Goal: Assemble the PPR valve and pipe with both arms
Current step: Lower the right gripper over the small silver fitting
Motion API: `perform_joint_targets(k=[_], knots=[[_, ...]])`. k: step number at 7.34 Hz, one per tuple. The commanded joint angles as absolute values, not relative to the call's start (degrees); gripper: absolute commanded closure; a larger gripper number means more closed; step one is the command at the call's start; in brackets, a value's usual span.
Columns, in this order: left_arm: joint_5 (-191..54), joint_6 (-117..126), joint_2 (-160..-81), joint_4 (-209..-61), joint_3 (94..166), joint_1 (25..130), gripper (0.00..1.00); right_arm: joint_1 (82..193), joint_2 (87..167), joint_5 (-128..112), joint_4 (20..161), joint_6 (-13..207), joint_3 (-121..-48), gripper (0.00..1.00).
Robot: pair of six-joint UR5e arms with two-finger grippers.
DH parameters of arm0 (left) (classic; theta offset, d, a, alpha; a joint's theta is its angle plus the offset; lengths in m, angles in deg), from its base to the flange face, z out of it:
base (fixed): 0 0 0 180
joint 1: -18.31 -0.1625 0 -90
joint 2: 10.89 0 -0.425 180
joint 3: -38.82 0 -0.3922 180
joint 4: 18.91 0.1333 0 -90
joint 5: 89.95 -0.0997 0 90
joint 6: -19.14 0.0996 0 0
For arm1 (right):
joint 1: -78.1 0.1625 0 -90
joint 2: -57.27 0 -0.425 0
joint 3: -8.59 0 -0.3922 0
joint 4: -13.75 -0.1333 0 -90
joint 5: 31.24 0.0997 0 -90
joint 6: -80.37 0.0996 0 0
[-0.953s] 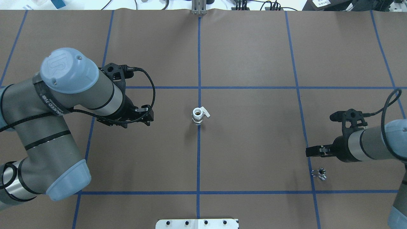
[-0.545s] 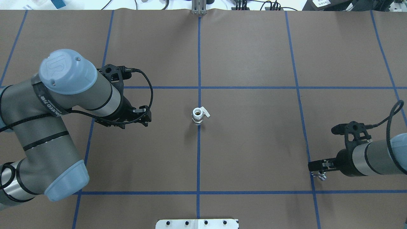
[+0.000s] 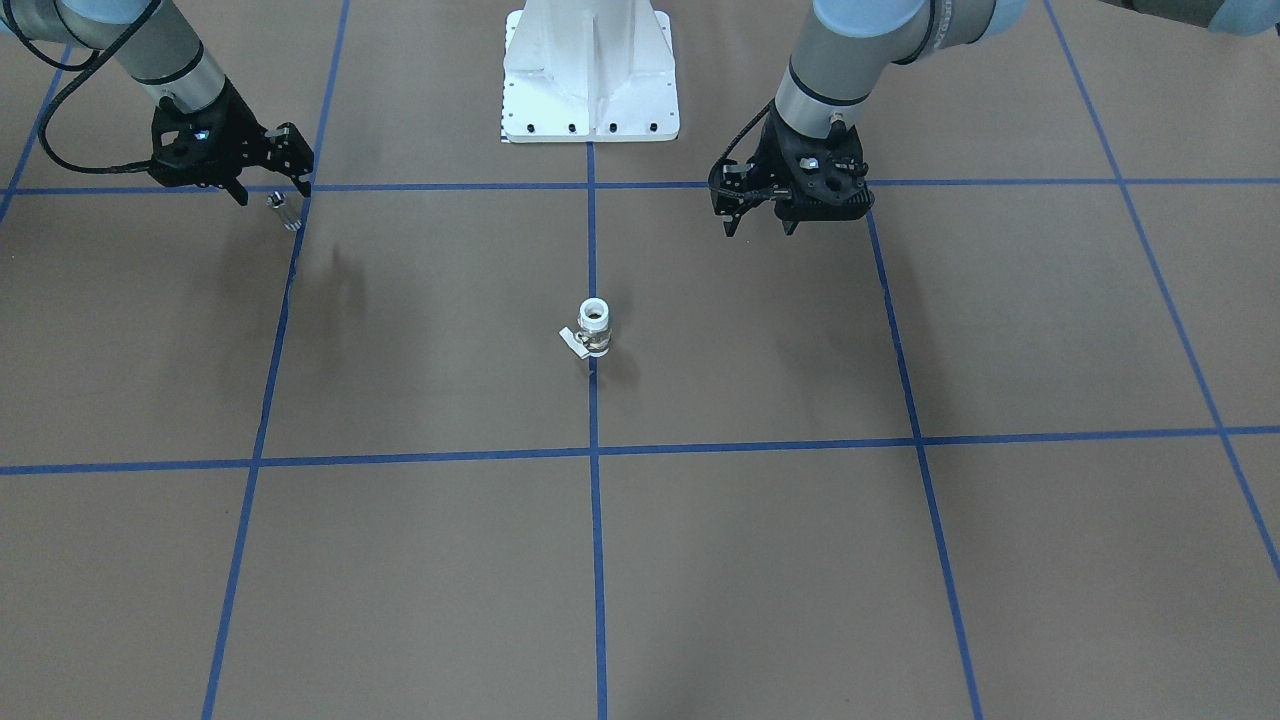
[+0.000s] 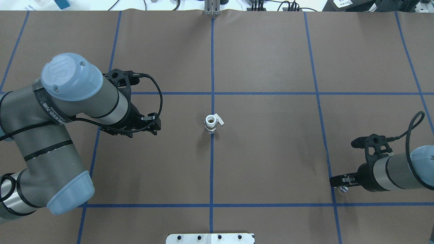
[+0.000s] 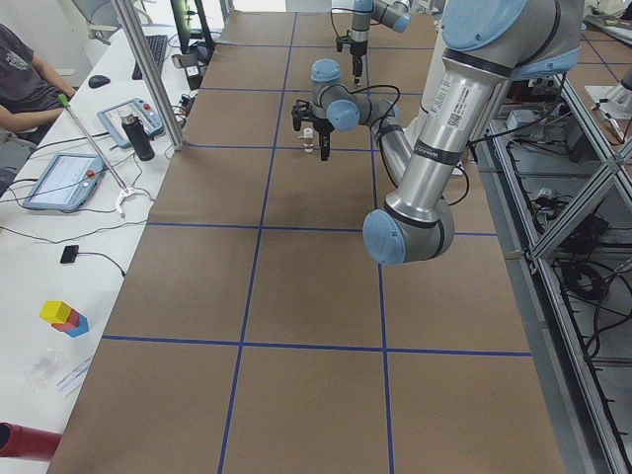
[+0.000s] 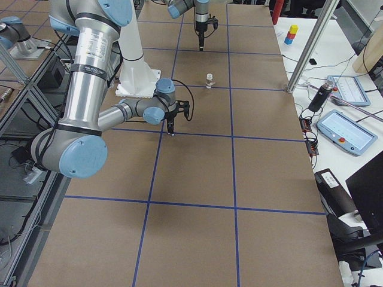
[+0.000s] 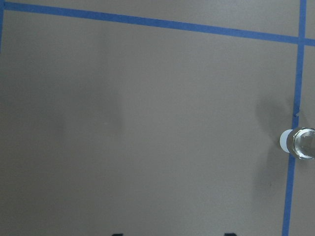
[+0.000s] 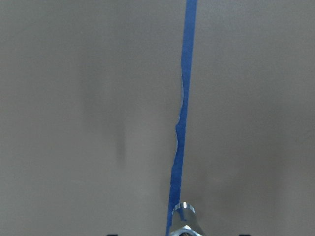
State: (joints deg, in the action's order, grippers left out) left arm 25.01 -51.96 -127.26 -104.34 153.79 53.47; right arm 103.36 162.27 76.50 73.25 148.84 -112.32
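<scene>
left tool (image 3: 758,226) spread | right tool (image 3: 273,196) spread astride pipe (image 3: 286,213) | PPR valve (image 3: 594,328) well apart

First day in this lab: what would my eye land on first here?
The white PPR valve stands upright, alone at the middle of the brown table, on a blue tape line. At the robot's right, the right gripper hangs open over the small metal pipe; the left gripper hovers open, apart from the valve.

My table (image 4: 271,152) is covered in brown paper crossed by blue tape lines (image 4: 212,169). The PPR valve (image 4: 211,123) stands upright on the centre line, collar up. The pipe (image 3: 287,212) sits on another line, well off to my right. My white pedestal (image 3: 590,70) stands at my edge.
</scene>
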Motion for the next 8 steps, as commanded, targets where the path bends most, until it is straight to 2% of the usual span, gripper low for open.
perform_joint_targets(k=[1,4,6,7,8], knots=[[25.0,-52.1,-127.3,-104.3,154.1,53.5,0.24,102.6,162.2,76.5,73.2,148.8,-111.2,0.19],[24.9,-52.1,-127.3,-104.3,154.1,53.5,0.24,102.3,162.0,76.6,73.2,148.8,-110.8,0.30],[24.9,-52.1,-127.3,-104.3,154.1,53.5,0.24,102.1,161.7,76.6,73.3,148.8,-110.4,0.31],[24.9,-52.1,-127.3,-104.3,154.1,53.5,0.24,102.1,161.7,76.6,73.3,148.8,-110.5,0.40],[24.9,-52.1,-127.3,-104.3,154.2,53.5,0.24,102.1,161.7,76.5,73.3,148.8,-110.4,0.57]])
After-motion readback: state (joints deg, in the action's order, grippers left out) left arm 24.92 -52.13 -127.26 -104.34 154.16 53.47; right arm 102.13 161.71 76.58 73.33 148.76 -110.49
